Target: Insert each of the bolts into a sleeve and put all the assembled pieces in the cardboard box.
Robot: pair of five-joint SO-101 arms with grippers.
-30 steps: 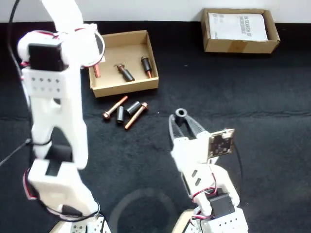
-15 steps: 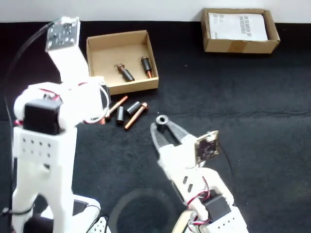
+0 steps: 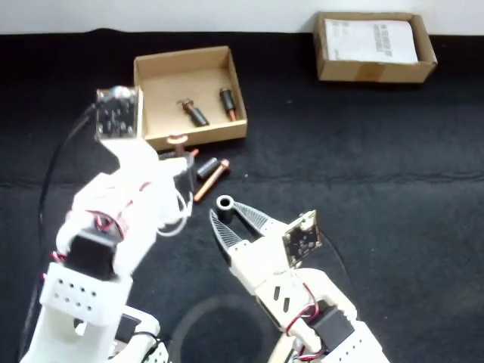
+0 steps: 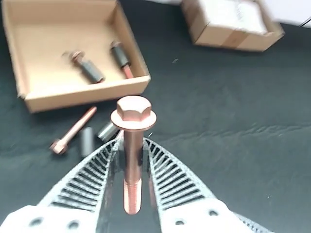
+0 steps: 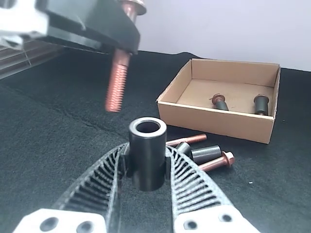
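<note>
Bolt (image 4: 132, 165), copper, is clamped roughly upright in the left hand (image 4: 132, 141), head up and threaded end down, while the right hand (image 5: 147, 151) is clamped on a black sleeve (image 5: 147, 143) standing upright with its bore open upward. In the right wrist view the threaded tip hangs above the sleeve and appears offset from the bore, though alignment cannot be confirmed. Cardboard box (image 3: 193, 136) holds two assembled pieces (image 3: 194, 112); loose bolts (image 3: 210, 181) and loose sleeves (image 3: 206, 168) lie on the worktop (image 3: 363, 189) just beside its front wall.
</note>
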